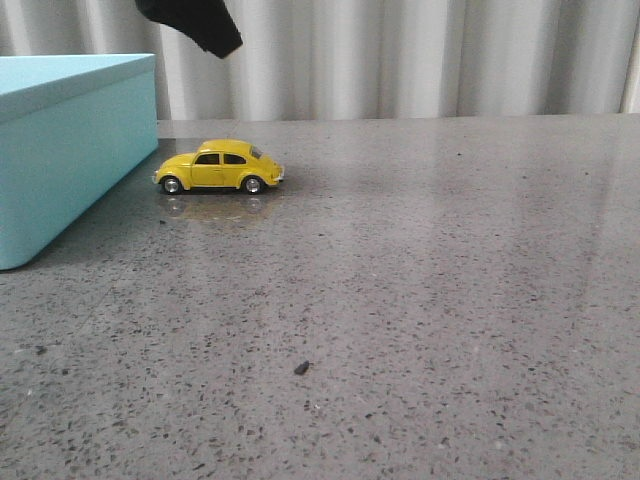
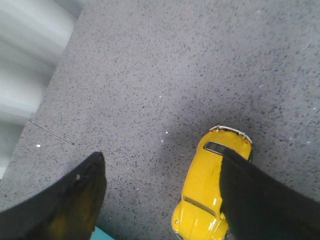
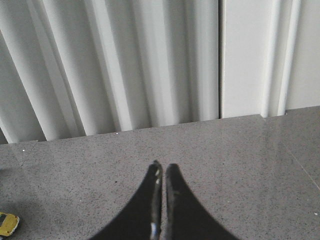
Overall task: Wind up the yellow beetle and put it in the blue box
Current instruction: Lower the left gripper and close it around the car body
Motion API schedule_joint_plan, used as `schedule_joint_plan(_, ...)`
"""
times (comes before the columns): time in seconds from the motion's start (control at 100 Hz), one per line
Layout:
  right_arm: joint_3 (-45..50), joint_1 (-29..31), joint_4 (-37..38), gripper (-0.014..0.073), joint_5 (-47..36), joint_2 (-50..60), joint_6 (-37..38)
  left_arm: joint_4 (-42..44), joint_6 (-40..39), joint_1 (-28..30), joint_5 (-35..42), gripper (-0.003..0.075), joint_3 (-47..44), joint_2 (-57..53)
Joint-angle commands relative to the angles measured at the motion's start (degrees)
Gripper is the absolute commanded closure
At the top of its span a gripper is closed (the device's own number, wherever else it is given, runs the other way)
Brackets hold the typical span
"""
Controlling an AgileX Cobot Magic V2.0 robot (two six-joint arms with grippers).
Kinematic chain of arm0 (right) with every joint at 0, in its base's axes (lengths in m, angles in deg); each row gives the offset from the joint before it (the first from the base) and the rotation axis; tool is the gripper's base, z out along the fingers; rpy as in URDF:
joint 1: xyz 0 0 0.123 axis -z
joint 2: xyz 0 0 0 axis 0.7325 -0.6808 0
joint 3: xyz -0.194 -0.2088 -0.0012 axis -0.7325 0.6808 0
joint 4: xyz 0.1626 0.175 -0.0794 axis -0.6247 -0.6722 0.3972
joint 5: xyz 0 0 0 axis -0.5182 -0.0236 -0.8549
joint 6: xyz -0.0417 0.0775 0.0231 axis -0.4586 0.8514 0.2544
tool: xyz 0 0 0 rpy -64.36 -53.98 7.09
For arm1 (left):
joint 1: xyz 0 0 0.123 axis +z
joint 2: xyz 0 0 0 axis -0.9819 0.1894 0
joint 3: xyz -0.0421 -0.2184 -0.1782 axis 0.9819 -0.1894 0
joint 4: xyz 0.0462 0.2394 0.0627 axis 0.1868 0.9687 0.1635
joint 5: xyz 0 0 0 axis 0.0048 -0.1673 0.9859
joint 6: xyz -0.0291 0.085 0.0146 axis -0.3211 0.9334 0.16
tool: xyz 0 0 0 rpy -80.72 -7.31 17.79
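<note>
Yellow beetle (image 1: 220, 167) sits on all four wheels on the grey speckled table (image 1: 420, 300), side-on in the front view, toward the far left part of the surface. Box (image 1: 70, 150) is just to its left, open at the top, near corner close to the beetle's end but apart; a strip of bare table shows between them. Box runs off the left edge of the front view. Table's far edge meets a pale pleated curtain (image 1: 400, 60) a little behind the beetle. Right of the beetle and in front of it the table is bare apart from a small dark speck (image 1: 301, 368).

Left gripper (image 2: 162, 165) hangs above the beetle, spread wide, holding nothing; only its dark tip (image 1: 195, 22) shows at the top of the front view. In the left wrist view one finger (image 2: 260, 200) overlaps the beetle's side, the other finger (image 2: 70, 200) is off over bare table; neither touches the beetle.

Right gripper (image 3: 161, 175) has its fingers pressed together with nothing between, over bare table, facing the curtain. The beetle shows only as a yellow corner at the edge of that view, well apart.
</note>
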Motion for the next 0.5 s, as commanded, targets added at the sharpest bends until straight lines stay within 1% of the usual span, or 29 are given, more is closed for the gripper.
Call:
schedule_joint_plan(0.0,-1.2,0.1,0.2,0.0654,-4.7,-0.3,-0.4,0.1,0.0,-0.1,-2.1,0.0271,4.6,0.0)
schedule_joint_plan(0.05,-1.2,0.1,0.2,0.0654,-4.7,-0.3,-0.4,1.0,0.8,0.0,-5.4,0.0271,6.2,1.3)
schedule_joint_plan(0.1,-1.2,0.1,0.2,0.0654,-4.7,-0.3,-0.4,1.1,1.9,0.4,-7.1,0.0271,7.2,2.2)
schedule_joint_plan(0.26,-0.7,0.1,0.2,0.0654,-5.4,-0.3,-0.4,1.0,2.5,1.8,-10.9,0.0283,8.8,4.5)
schedule_joint_plan(0.43,1.9,0.1,0.2,0.0654,-7.3,-0.3,-0.4,1.0,2.7,2.2,-12.1,0.0283,9.0,5.6)
schedule_joint_plan(0.49,2.7,0.1,0.2,0.0654,-8.1,-0.3,-0.4,1.0,4.1,2.2,-12.1,0.0283,9.0,5.7)
